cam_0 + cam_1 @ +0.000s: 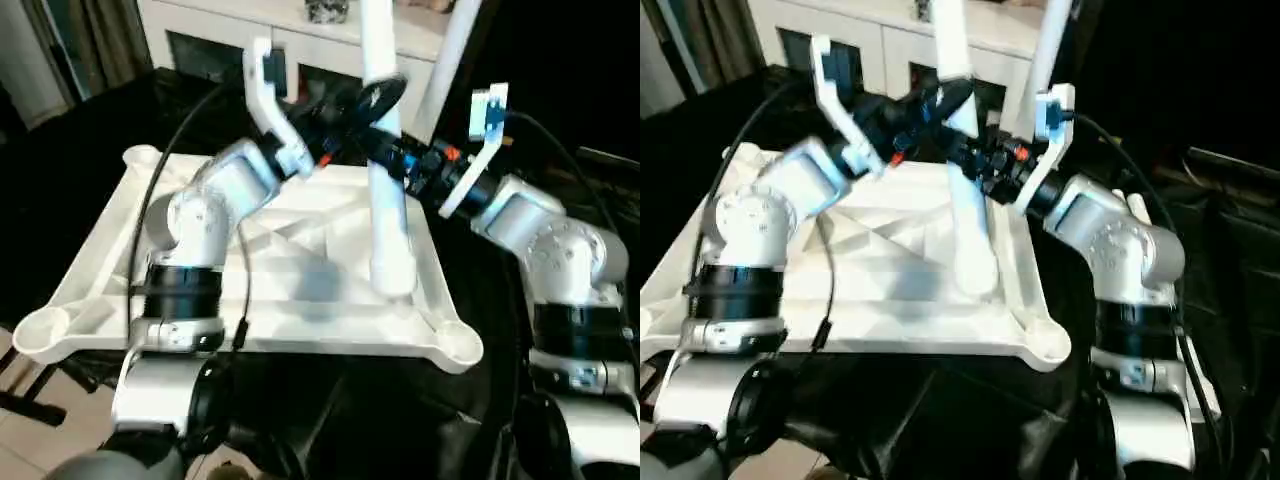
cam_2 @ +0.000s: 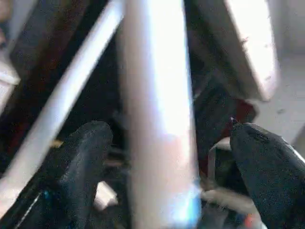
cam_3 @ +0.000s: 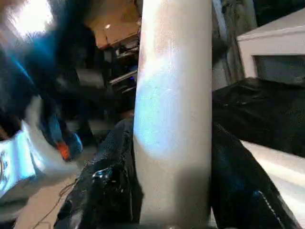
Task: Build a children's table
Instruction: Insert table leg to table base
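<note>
In the left eye view, a white plastic rectangular tabletop (image 1: 300, 290) is seen lying upside down on a black-covered surface (image 1: 60, 200), its ribbed underside facing up and round sockets at its corners. A long white tubular leg (image 1: 385, 180) is held nearly upright above the underside, its flared end in the air inboard of the near right corner socket. The right gripper (image 1: 400, 152) is clamped on this leg partway up. The left gripper (image 1: 352, 105) is placed at the same leg slightly higher, from the left side. A second white tubular leg (image 1: 452, 50) is seen slanting behind, near a white cabinet with glass doors (image 1: 260, 40).

In the right eye view, the same arrangement is shown, with both silver forearms converging on the upright leg (image 1: 970, 200).

In the left wrist view, the leg (image 2: 157, 114) is seen between the two black fingers (image 2: 81, 162) of the left gripper (image 2: 162, 157), which are spread wide, with clear gaps on both sides; nothing is grasped.

In the right wrist view, the leg (image 3: 174, 109) is pressed on both sides by the black fingers (image 3: 109, 186) of the right gripper (image 3: 174, 191), and is firmly grasped.
</note>
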Robot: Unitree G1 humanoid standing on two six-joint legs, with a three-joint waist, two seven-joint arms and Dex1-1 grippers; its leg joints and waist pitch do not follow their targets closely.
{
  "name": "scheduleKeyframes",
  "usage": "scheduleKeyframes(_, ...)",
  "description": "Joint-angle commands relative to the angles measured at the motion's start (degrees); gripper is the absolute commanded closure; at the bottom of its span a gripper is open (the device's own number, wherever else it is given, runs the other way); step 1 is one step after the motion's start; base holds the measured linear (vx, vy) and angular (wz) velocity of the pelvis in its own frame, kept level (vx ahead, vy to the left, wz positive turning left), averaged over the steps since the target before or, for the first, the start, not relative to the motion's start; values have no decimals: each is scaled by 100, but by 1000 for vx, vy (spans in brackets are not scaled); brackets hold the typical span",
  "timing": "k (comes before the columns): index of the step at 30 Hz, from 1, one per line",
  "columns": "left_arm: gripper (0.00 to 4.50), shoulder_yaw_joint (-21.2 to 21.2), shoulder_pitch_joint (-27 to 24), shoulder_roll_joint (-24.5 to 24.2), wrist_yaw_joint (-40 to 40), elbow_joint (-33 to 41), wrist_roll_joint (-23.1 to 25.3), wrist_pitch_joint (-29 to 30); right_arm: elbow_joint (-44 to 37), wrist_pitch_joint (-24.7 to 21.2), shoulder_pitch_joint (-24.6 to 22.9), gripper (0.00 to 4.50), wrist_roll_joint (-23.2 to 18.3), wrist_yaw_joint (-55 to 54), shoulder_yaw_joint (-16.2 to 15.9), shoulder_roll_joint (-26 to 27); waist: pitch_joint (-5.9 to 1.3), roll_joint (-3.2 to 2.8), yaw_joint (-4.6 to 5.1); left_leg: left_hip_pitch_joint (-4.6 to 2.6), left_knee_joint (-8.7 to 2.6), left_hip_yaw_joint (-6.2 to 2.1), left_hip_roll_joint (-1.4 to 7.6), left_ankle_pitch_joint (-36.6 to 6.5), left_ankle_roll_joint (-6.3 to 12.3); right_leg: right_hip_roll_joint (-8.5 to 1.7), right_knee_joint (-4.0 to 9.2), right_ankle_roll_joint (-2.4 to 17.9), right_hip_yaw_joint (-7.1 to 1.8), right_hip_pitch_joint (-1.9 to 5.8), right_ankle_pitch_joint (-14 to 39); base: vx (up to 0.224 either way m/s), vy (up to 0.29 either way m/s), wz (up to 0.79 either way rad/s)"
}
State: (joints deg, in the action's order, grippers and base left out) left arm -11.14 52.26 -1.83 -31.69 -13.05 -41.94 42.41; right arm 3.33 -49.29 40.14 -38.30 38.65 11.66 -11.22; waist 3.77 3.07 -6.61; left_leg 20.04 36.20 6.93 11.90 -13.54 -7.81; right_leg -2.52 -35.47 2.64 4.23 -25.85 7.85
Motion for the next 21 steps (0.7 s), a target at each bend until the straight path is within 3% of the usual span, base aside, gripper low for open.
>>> scheduleKeyframes(1, 0, 159, 82, 66, -40, -38, -15, 82, -251, -82, -9, 279, -102, -86, -55, -16, -496, -106, -28, 96, -404, 136, -36, 124, 183, -361, 421, 667, -209, 569, 1415, 0, 0, 0)
scheduleKeyframes(9, 49, -290, 464, 220, 405, -388, -161, -157, -665, -221, -55, 279, -171, -375, -120, 54, -490, -123, -29, 122, -407, 141, -66, 54, 195, -363, 471, 488, -199, 589, 1716, 0, 0, 0)
scheduleKeyframes(10, 73, -290, 464, 220, 405, -388, -161, -157, -665, -221, -55, 279, -171, -375, -120, 54, -492, -126, -37, 115, -406, 138, -60, 79, 184, -364, 467, 473, -201, 578, 1708, 0, 0, 0)
scheduleKeyframes(21, 161, -328, 479, 255, 497, -396, -115, -241, -911, -224, -17, 279, -98, -513, -261, 29, -493, -140, -36, 117, -413, 141, -54, 111, 178, -368, 471, 439, -204, 570, 1633, 0, 0, 0)
